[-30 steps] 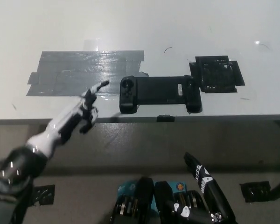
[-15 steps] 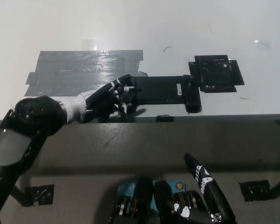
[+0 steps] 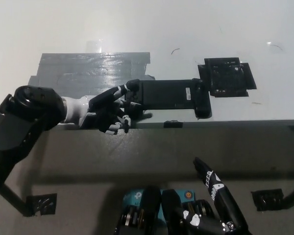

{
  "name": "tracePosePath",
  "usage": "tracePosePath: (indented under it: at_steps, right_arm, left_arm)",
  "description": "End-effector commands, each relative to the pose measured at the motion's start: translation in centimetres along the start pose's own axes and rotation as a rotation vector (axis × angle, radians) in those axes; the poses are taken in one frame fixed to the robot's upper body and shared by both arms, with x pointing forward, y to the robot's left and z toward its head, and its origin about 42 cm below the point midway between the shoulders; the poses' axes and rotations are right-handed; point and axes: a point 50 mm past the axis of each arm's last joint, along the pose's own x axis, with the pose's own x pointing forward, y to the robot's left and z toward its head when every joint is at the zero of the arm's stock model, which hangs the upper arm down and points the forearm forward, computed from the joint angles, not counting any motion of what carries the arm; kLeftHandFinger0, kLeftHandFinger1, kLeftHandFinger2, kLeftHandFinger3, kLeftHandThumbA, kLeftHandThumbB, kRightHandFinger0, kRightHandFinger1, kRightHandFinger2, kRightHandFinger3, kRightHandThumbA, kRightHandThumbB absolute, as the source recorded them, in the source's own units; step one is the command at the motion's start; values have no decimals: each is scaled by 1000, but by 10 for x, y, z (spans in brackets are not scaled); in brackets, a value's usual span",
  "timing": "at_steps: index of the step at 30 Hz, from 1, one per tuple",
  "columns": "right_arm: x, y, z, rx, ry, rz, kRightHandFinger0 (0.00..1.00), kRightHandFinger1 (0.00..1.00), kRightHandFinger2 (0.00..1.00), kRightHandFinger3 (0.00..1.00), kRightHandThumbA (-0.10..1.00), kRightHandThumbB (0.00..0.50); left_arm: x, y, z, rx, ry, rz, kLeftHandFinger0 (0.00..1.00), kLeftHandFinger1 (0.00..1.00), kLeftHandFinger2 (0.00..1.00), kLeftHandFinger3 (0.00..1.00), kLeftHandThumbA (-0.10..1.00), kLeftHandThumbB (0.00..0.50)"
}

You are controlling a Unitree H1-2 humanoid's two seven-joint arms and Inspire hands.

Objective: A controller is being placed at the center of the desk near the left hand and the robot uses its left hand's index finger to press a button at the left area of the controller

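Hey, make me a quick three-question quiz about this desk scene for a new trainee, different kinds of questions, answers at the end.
1. True or false: the left hand is at the left end of the controller.
2. Multiple choice: where is the right hand?
A. on the controller
B. low at the bottom of the view, off the desk
C. on the grey tape patch
3. Fill in: right of the controller lies a black ____ pad.

Key: 1 true; 2 B; 3 square.
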Motion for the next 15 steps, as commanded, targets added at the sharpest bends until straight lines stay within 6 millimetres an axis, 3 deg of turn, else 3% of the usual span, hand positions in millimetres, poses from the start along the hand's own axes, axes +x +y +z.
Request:
tracePosePath:
  at_steps: [1, 5, 10, 15]
  right_arm:
    - [4, -3, 13, -7, -75, 7, 1000, 1000, 1000, 1000, 847, 221]
    - [7, -2, 14, -3, -74, 6, 1000, 1000, 1000, 1000, 843, 230]
    - [10, -4, 16, -11, -79, 8, 1000, 1000, 1000, 1000, 838, 213]
    - [11, -3, 17, -13, -77, 16, 1000, 1000, 1000, 1000, 834, 219]
  left_arm:
    - [-26, 18, 29, 19, -29, 5, 0, 0, 269, 1000, 1000, 440]
    - [-38, 30, 34, 6, -30, 37, 0, 3, 306, 1000, 1000, 471]
    - [-45, 38, 37, 0, -27, 54, 0, 64, 397, 1000, 1000, 472]
    - [-48, 40, 32, -17, -18, 55, 0, 31, 366, 1000, 1000, 468]
